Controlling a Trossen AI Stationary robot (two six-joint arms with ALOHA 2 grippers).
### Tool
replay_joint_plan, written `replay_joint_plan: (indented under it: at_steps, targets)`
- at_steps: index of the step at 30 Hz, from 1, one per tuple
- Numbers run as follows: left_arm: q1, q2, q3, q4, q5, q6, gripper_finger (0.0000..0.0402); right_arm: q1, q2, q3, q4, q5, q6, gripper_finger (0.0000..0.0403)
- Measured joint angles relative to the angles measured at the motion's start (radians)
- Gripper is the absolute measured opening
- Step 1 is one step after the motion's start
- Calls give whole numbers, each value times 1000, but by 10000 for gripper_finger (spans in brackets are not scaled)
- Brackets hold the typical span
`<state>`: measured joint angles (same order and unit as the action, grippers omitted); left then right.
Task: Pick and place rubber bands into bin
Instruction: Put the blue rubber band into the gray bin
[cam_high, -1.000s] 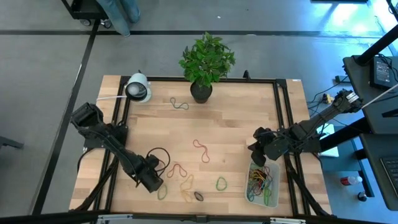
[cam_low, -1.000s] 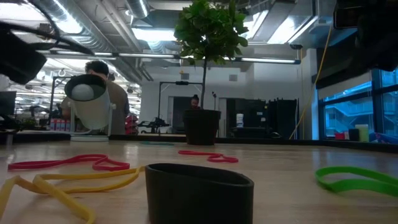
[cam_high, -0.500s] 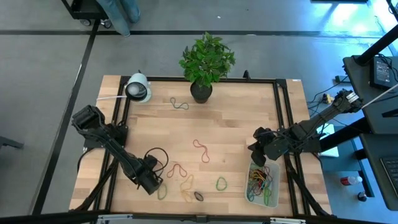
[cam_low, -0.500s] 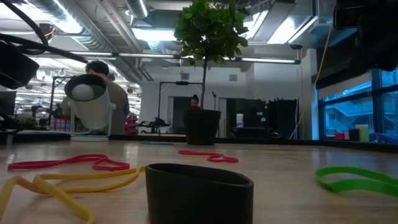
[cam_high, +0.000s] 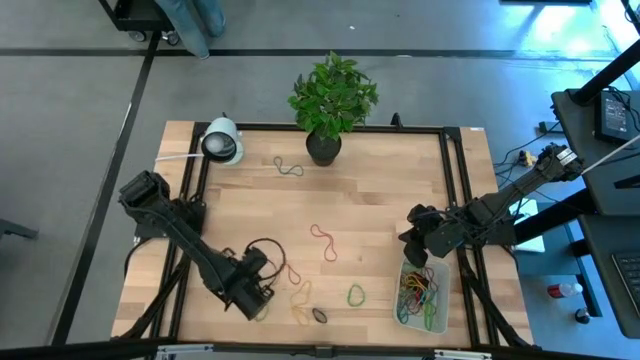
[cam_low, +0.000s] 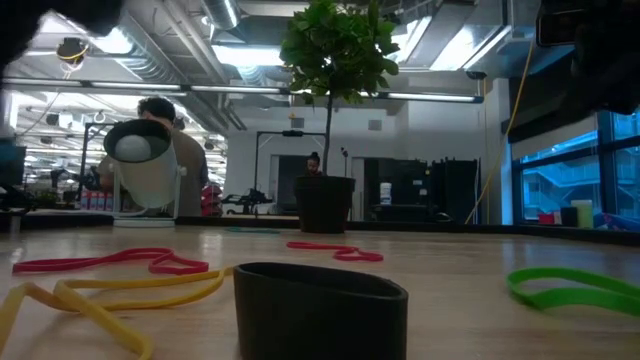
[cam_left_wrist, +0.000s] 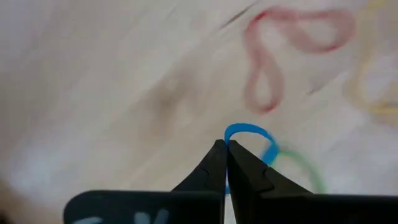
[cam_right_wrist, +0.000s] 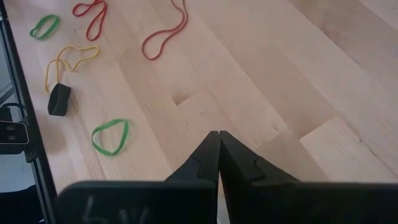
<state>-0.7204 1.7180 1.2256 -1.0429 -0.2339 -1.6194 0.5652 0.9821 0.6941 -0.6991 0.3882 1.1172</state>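
Loose rubber bands lie on the wooden table: a red one (cam_high: 323, 242), another red one (cam_high: 285, 272), a yellow one (cam_high: 300, 297), a green one (cam_high: 355, 295) and a black one (cam_high: 320, 314). The pale bin (cam_high: 440, 318) at the near right holds several coloured bands. My left gripper (cam_high: 258, 297) is near the front edge, shut on a blue rubber band (cam_left_wrist: 249, 132), with a green band (cam_left_wrist: 301, 168) right beside it. My right gripper (cam_high: 412, 247) hovers shut and empty by the bin's far end. My left gripper pinches the blue band's near part (cam_left_wrist: 229, 144) between its two fingertips. The rest of the loop sticks out past the tips toward the table. The band is lifted clear of the wood.
A potted plant (cam_high: 330, 100) stands at the far edge, and a white round device (cam_high: 222, 142) at the far left. A dark thin band (cam_high: 288, 167) lies near the pot. Black frame rails run along the table's left and right sides. People show in the room behind.
My left gripper has shut on the blue band and shifted a little toward the table's right edge. My right gripper has kept still.
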Motion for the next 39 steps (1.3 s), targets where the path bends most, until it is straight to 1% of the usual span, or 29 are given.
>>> replay_joint_plan:
  at_steps: [4,8,12,15,20,26,29,31,34,39]
  targets:
    - [58,0,87,3,-74,160,2,0,0,0,0,0,0,12]
    - [128,-1,164,47,-136,392,2,0,0,0,2,1,0,12]
    - [198,-1,248,105,-157,676,2,0,0,0,7,1,0,12]
    - [241,18,325,133,-178,853,2,0,0,0,9,1,0,12]
    - [308,119,509,184,-186,1097,2,0,0,0,19,1,0,12]
    - [359,324,809,266,-130,1386,1,0,0,0,24,0,8,12]
    - [374,429,954,345,-90,1493,1,0,0,0,24,1,7,12]
    - [381,490,1024,417,-53,1561,1,0,0,0,24,1,5,12]
    - [390,573,1085,565,5,1657,1,0,0,0,20,3,2,12]
    - [397,677,1098,806,117,1727,1,0,0,0,14,3,0,12]
